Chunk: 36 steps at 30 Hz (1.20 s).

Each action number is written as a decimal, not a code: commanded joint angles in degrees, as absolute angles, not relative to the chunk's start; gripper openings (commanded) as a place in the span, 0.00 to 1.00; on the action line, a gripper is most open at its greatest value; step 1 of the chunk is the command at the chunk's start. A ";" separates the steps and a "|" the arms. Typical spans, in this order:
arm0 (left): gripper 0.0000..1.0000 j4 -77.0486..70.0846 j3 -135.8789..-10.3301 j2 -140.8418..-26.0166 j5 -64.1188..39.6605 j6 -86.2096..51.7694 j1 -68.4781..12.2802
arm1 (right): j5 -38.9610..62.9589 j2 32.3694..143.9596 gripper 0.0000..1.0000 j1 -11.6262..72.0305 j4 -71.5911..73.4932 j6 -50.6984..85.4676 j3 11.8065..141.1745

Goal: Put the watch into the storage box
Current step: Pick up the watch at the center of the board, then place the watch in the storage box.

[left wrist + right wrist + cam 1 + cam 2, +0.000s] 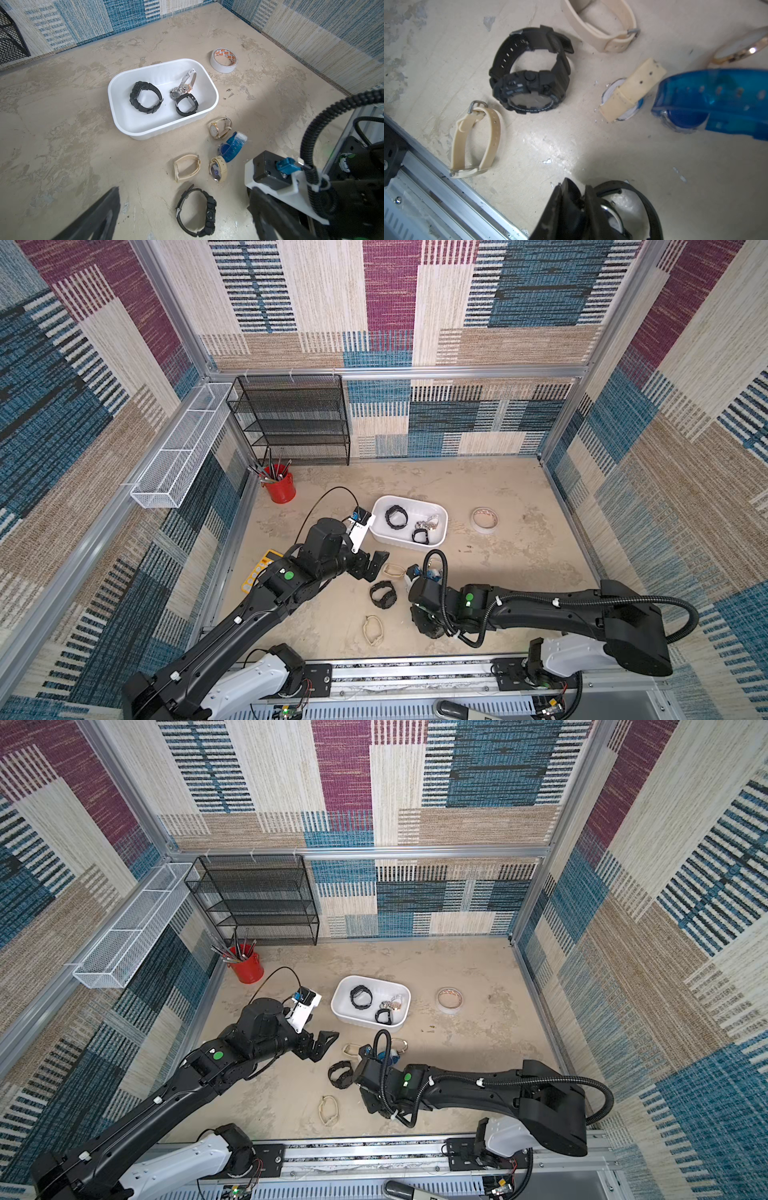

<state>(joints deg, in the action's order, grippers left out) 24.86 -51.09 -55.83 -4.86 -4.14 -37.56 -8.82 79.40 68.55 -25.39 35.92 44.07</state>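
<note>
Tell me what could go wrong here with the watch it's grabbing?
The right gripper seems shut on just the strap of the thin black watch, so it might slip when lifted. The storage box already holds several watches; a drop could knock them. The open left gripper hangs beside the box, so the arms might bump.

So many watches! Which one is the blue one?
The see-through blue plastic watch, lying outside the white tub. Every other watch is black, beige, silver or white.
</note>
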 commanded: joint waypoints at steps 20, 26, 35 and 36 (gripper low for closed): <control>0.98 25.53 -51.56 -56.52 -5.28 -3.24 -37.53 | -15.77 71.69 0.19 66.46 -26.48 32.60 49.18; 0.98 25.66 -51.63 -57.11 -5.25 -3.43 -37.53 | -15.38 70.14 0.19 62.34 -24.37 29.12 51.86; 0.98 25.66 -51.86 -58.60 -6.58 -3.78 -37.53 | -14.85 74.69 0.19 57.01 -18.62 23.47 56.22; 0.98 25.66 -51.99 -58.67 -6.59 -3.78 -37.53 | -14.26 75.31 0.19 56.21 -17.78 22.81 56.49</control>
<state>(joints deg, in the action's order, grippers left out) 25.36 -51.22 -58.43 -5.48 -4.16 -37.54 -14.98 74.19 57.47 -22.41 25.52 55.53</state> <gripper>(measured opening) 0.977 0.189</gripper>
